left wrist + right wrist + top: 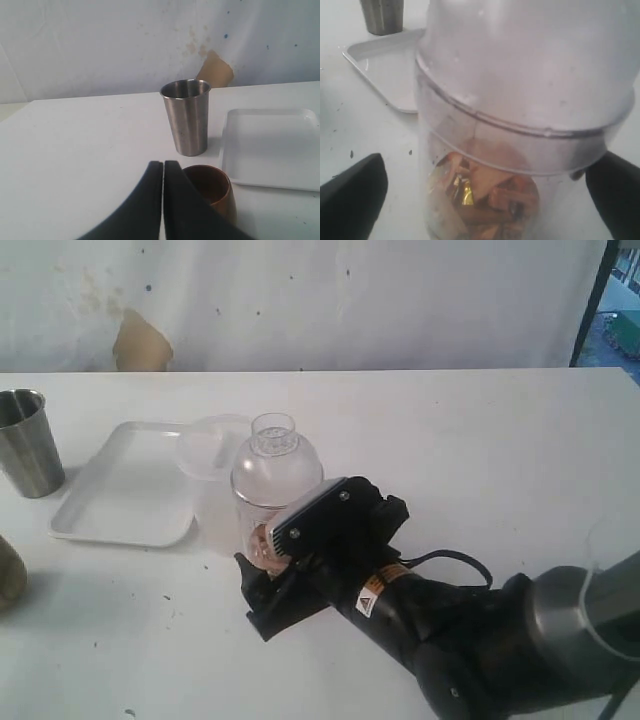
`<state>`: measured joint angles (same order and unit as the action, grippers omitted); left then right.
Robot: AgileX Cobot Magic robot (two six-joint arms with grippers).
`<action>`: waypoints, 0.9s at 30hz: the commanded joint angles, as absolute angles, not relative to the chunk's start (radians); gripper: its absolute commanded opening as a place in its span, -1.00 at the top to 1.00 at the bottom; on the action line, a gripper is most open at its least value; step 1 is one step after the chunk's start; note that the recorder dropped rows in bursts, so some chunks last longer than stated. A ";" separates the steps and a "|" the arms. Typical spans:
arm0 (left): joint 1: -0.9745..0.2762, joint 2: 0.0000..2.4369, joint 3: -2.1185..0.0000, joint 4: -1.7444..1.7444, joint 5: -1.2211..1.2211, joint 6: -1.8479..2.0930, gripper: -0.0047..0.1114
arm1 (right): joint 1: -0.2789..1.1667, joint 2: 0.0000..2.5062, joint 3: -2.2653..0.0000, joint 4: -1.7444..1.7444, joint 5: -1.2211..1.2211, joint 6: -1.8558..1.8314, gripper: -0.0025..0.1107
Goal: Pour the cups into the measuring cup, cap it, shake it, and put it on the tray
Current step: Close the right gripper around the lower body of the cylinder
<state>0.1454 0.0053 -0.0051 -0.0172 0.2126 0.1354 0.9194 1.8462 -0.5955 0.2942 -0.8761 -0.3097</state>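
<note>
Clear measuring cup [470, 165] stands capped; my right tool [482, 196] gapes empty around it, left tool [163, 164] shut. Next: grip, shake.

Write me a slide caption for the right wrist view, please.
Open right gripper flanks the measuring cup, cap on, brown scraps inside; tray beyond.

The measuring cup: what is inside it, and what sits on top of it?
Inside the measuring cup lie brown and orange pieces, one scrap gold. The cap sits on top. In the exterior view the right gripper covers the cup's lower part.
</note>
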 commanded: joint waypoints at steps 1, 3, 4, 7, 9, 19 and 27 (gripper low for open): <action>0.138 0.000 0.000 -0.026 0.203 0.135 0.90 | 0.919 1.882 -0.619 0.297 -0.891 -0.310 -0.90; 0.138 0.000 0.000 -0.026 0.203 0.135 0.90 | 0.919 1.907 -0.631 0.302 -0.924 -0.310 -0.90; 0.138 0.000 0.000 -0.026 0.203 0.135 0.90 | 0.919 1.916 -0.637 0.302 -0.938 -0.310 -0.90; 0.138 0.000 0.000 -0.026 0.203 0.135 0.90 | 0.919 1.942 -0.658 0.312 -0.980 -0.310 -0.90; 0.138 0.000 0.000 -0.026 0.203 0.135 0.90 | 0.919 1.955 -0.673 0.329 -0.999 -0.310 -0.90; 0.138 0.000 0.000 -0.026 0.203 0.135 0.90 | 0.917 2.022 -0.736 0.388 -1.008 -0.310 -0.90; 0.138 0.000 0.000 -0.026 0.203 0.135 0.90 | 0.917 2.022 -0.736 0.390 -1.048 -0.272 -0.90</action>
<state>0.1454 0.0053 -0.0051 -0.0172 0.2126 0.1354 0.9194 2.0206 -0.7307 0.3820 -1.0243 -0.3030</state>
